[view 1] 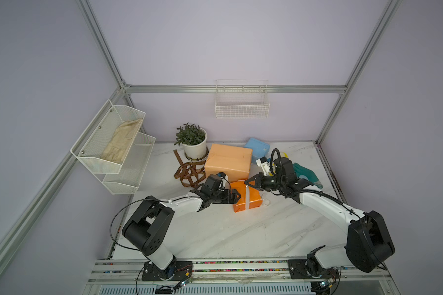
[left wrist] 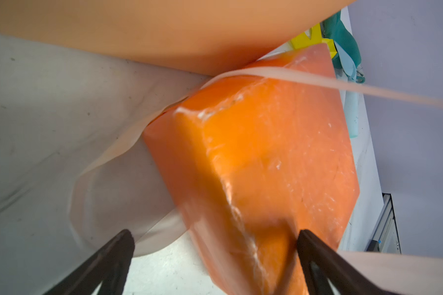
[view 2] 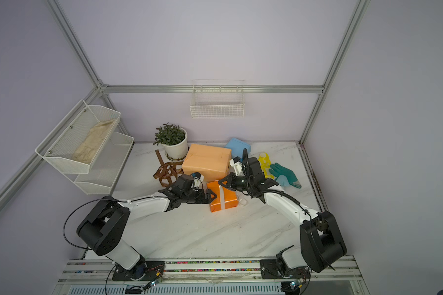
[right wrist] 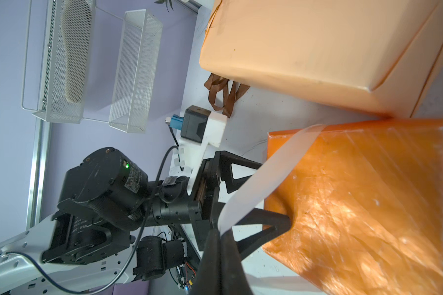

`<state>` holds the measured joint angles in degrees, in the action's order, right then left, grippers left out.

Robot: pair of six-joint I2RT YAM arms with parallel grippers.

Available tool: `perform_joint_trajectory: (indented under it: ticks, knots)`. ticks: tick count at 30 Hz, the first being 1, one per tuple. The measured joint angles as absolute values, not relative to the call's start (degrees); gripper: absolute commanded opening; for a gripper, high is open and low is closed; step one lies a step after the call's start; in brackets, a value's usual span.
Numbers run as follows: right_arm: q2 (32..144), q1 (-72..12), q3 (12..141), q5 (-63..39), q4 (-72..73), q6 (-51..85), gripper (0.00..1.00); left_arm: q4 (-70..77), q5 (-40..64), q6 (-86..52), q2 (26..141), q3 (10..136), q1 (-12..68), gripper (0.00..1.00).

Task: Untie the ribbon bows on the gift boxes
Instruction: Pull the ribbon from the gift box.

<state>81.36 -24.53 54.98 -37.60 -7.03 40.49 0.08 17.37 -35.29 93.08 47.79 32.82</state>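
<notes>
Dim even top light, soft shadows, bowed edges, bright orange box (left wrist: 253,166) blurred close-up

Mid-frame, the small bright orange box (view 1: 255,198) lies on the counter (view 1: 228,229). A white ribbon (view 1: 246,200) bands it, one end taut above it. The large peach box (view 1: 226,162) and the light blue box (view 1: 257,148) sit above. The brown ribbon (view 1: 189,175) loops loosely on the left, the yellow ribbon (view 2: 264,163) on the right.

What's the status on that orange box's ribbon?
Left gripper open at edge of bright orange paper-wrapped box. Right gripper shut on its flat white ribbon, drawn taut. Large pale peach box close behind.
</notes>
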Motion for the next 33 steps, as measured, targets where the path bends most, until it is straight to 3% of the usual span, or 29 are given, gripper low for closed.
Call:
perform_joint_trajectory:
  ticks: [13,24,33]
  knots:
    - [83.53,-23.77,57.10,-41.30,-5.58,41.41,0.00,1.61,20.82,-35.33,93.91,52.93,32.14,1.00]
    - [83.33,-23.75,57.12,-42.02,-4.08,42.50,0.00,5.26,25.58,-35.38,103.74,55.46,32.16,1.00]
    - [80.29,-23.14,62.87,-42.78,-4.25,43.97,0.00,4.23,24.86,-34.65,102.15,55.46,32.16,1.00]
